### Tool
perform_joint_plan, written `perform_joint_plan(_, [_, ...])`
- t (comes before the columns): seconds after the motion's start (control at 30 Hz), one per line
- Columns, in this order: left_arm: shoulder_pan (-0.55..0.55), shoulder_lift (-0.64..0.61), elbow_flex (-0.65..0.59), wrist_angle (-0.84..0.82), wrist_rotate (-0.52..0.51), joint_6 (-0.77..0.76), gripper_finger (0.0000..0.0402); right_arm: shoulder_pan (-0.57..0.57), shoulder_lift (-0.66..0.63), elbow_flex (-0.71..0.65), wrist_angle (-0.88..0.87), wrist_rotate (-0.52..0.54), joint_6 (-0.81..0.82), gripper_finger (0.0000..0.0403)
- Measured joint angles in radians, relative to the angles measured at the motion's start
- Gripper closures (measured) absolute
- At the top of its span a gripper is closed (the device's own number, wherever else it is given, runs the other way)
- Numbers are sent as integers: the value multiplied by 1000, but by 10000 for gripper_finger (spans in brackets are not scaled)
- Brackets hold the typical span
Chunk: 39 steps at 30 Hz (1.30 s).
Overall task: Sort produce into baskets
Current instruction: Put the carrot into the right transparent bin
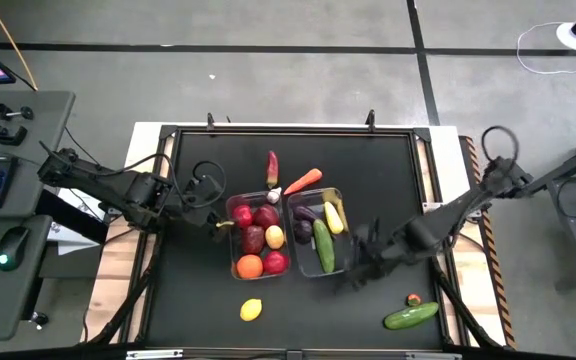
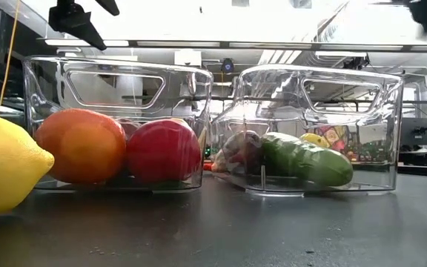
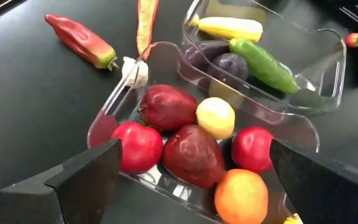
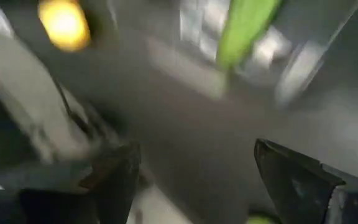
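Two clear bins stand side by side at mid-table. The left bin (image 1: 258, 238) holds red apples (image 3: 166, 107), a round yellow piece (image 3: 215, 117) and an orange (image 3: 241, 196). The right bin (image 1: 320, 232) holds an eggplant (image 3: 229, 65), a cucumber (image 3: 263, 63) and a yellow piece (image 3: 229, 28). My left gripper (image 3: 194, 155) is open and empty, above the left bin's left side (image 1: 223, 222). My right gripper (image 4: 194, 162) is open and empty, just past the right bin's near right corner (image 1: 353, 275); its wrist view is blurred.
On the black table outside the bins lie a red chili (image 1: 272, 167), a carrot (image 1: 303, 181) and a small white piece (image 1: 275, 194) beyond the bins. A lemon (image 1: 251, 310) lies near the front, and a cucumber (image 1: 411, 316) with a small red piece (image 1: 413, 298) lies at the front right.
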Motion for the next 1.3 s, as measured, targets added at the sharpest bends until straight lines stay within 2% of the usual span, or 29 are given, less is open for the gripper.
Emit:
perform_joint_plan(0.13, [1,0,0,1,0,41,5,-106,-32,159,-192,262,-32,99])
perform_joint_plan(0.2, [1,0,0,5,1,75,5,-198,-32,216,-240,333,-101,99])
perform_joint_plan(0.27, [1,0,0,9,0,108,5,-309,-26,248,-225,340,-204,99])
perform_joint_plan(0.4, [1,0,0,10,-7,147,5,-556,6,255,-156,235,-411,99])
perform_joint_plan(0.53, [13,0,0,50,-24,147,5,-800,64,229,-70,92,-532,99])
perform_joint_plan(0.67, [41,0,0,111,-47,112,5,-976,172,215,42,-64,-631,99])
perform_joint_plan(0.83, [89,0,0,142,-138,-18,5,-1060,329,215,162,-279,-690,99])
perform_joint_plan(1.0, [134,0,0,142,-186,-154,5,-1063,449,215,189,-371,-728,99])
perform_joint_plan(1.13, [141,0,0,141,-185,-183,5,-1059,482,215,149,-367,-759,99])
perform_joint_plan(1.3, [157,14,0,132,-190,-93,5,-1059,477,214,97,-250,-755,99])
